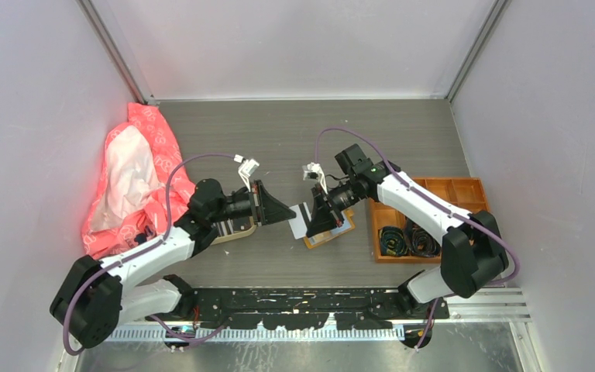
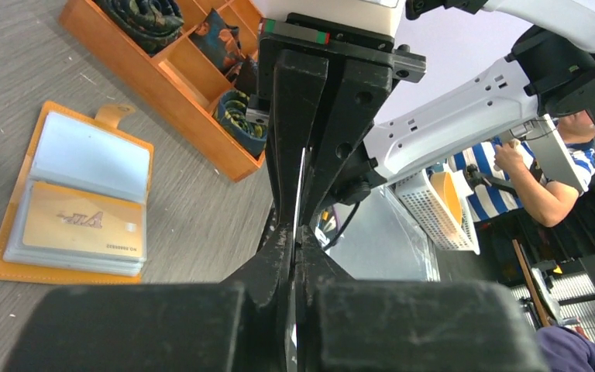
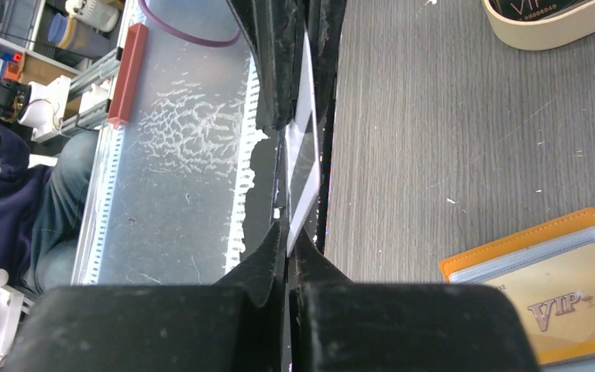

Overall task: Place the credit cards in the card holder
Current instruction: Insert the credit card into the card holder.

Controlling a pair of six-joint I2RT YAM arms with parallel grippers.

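From my left: the beige tray [image 1: 236,231] lies by the left gripper [image 1: 290,213], whose fingers are pressed together on one end of a white credit card [image 1: 300,222] held roughly flat above the table. The right gripper [image 1: 314,229] pinches the same card's other end. Just beneath it the card holder [image 1: 335,234] lies open, a gold card [image 2: 85,229] in its sleeve. The orange box [image 1: 426,184] sits further right.

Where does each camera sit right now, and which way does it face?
Top external: above, behind the bases, looking down; both arms, left fingers and right fingers pinching one credit card.
Left wrist: looks along its fingers toward card holder, orange box.
Right wrist: looks along its fingers toward beige tray.
Shared: all show card and holder.
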